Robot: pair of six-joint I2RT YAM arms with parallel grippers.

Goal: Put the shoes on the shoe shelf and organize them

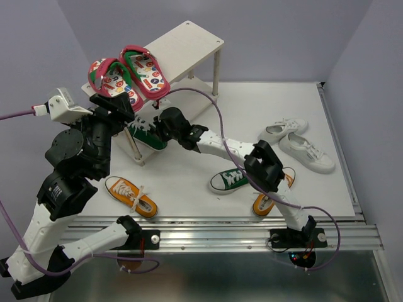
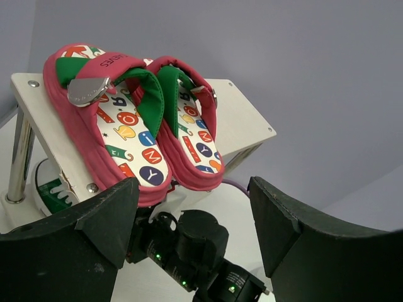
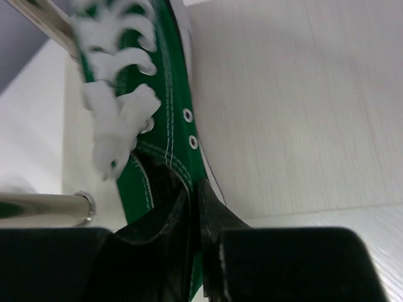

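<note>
The cream-white shoe shelf [image 1: 189, 44] stands at the back left. The pink-red flip-flops [image 1: 129, 77] lie side by side on the left end of its top board, and also show in the left wrist view [image 2: 145, 119]. My left gripper [image 1: 116, 106] is open and empty just in front of them [image 2: 192, 217]. My right gripper [image 1: 162, 126] is shut on the side wall of a green sneaker [image 1: 146, 133] at the lower board [image 3: 283, 94]; in the right wrist view the fingers pinch its collar [image 3: 196, 198]. The second green sneaker [image 1: 229, 180] lies on the table.
One orange sneaker [image 1: 130, 196] lies front left. The other orange sneaker [image 1: 269, 198] is partly under my right arm. Two white sneakers [image 1: 296, 143] lie at the right. A purple cable [image 1: 214, 113] arcs over the table. A metal shelf leg [image 3: 44, 207] is next to the held sneaker.
</note>
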